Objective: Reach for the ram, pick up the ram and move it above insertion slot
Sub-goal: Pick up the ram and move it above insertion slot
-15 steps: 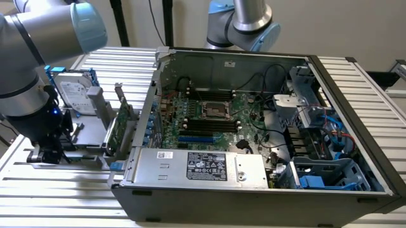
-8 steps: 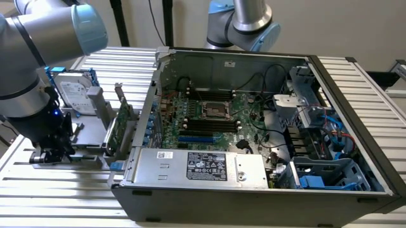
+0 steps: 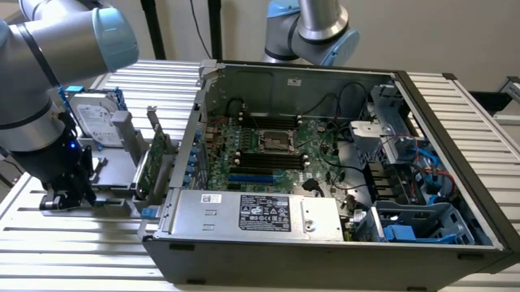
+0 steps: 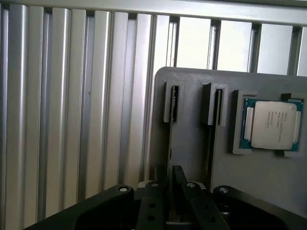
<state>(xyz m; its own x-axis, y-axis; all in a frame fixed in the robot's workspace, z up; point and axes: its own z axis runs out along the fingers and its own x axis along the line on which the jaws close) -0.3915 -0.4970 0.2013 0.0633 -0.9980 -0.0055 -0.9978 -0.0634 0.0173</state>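
The pincer [image 4: 170, 170] is pressed together on the thin edge of the ram [image 4: 170, 143], which stands on edge in a gray holder [image 4: 192, 129]. The stick's far end sits in one of the holder's slots [image 4: 173, 102], so the ram has not been lifted out. A neighbouring slot [image 4: 214, 103] lies just beside it, and a processor [image 4: 272, 124] with a silver lid rests in a square recess further along the same holder.

In the exterior view the pincer [image 3: 65, 198] is low at the lower left of the frame, down against the holder [image 3: 109, 164] on the slatted metal surface [image 3: 81, 243]. The gray arm [image 3: 41, 91] rises from it to the upper left corner. A silver hard drive [image 3: 96, 118] stands upright behind the pincer. A green expansion card [image 3: 156, 161] stands on edge between the holder and the computer case.

The open case [image 3: 325, 264] takes up the centre and the exterior view's right. Its motherboard [image 3: 276, 152] is exposed, well apart from the ram. A silver power supply [image 3: 252, 213] with a black label lies along the near side of the case. A second arm [image 3: 313, 30] with blue joint caps stands behind the case at the top of the frame.
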